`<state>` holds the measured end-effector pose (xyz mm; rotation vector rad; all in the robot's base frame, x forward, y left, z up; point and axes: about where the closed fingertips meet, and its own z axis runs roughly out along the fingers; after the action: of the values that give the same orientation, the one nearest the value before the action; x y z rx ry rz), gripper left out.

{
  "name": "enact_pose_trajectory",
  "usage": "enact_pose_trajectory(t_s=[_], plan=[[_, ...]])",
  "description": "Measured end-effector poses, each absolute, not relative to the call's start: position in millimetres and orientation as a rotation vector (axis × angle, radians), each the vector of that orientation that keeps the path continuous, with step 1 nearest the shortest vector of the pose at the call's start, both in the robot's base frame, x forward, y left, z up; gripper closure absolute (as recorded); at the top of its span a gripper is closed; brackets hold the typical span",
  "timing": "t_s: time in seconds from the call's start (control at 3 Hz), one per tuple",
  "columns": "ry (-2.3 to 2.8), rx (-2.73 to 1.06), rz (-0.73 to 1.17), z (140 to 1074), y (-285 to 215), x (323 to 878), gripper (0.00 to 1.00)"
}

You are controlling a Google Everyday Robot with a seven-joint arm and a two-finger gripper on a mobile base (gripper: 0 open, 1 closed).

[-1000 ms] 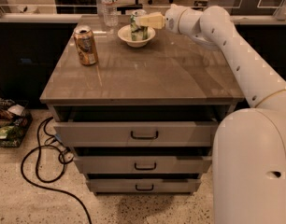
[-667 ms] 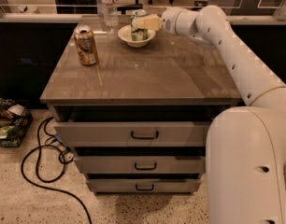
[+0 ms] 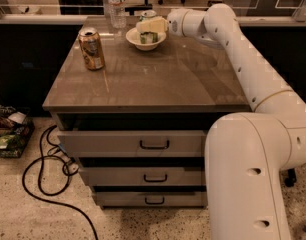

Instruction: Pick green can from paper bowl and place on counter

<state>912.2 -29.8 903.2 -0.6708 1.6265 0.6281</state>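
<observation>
The green can (image 3: 149, 37) stands upright in the paper bowl (image 3: 134, 37) at the back middle of the counter (image 3: 153, 79). Its green and white label shows low in the bowl and its silver top (image 3: 149, 14) shows behind. My gripper (image 3: 151, 25) reaches in from the right at the end of the white arm (image 3: 233, 39). It sits right at the can, above the bowl, and covers the can's middle.
An orange-gold can (image 3: 91, 49) stands at the counter's left side. A clear plastic bottle (image 3: 116, 4) stands at the back left, next to the bowl. Three drawers (image 3: 154, 144) sit slightly open below. A black cable (image 3: 43, 184) and clutter (image 3: 8, 134) lie on the floor at left.
My gripper has shifted slightly left, closer onto the can. The can and the bowl have not moved. My body fills more of the right side of the view.
</observation>
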Motion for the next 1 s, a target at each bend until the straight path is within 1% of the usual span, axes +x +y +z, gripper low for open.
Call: enact_pose_trajectory(t_s=[0.33, 0.67, 1.0], plan=[[1.610, -0.684, 0.655, 903.2, -19.7, 915.8, 0.00], [1.610, -0.685, 0.656, 902.7, -17.2, 916.1, 0.19], [1.610, -0.688, 0.660, 901.3, -13.7, 916.2, 0.41]])
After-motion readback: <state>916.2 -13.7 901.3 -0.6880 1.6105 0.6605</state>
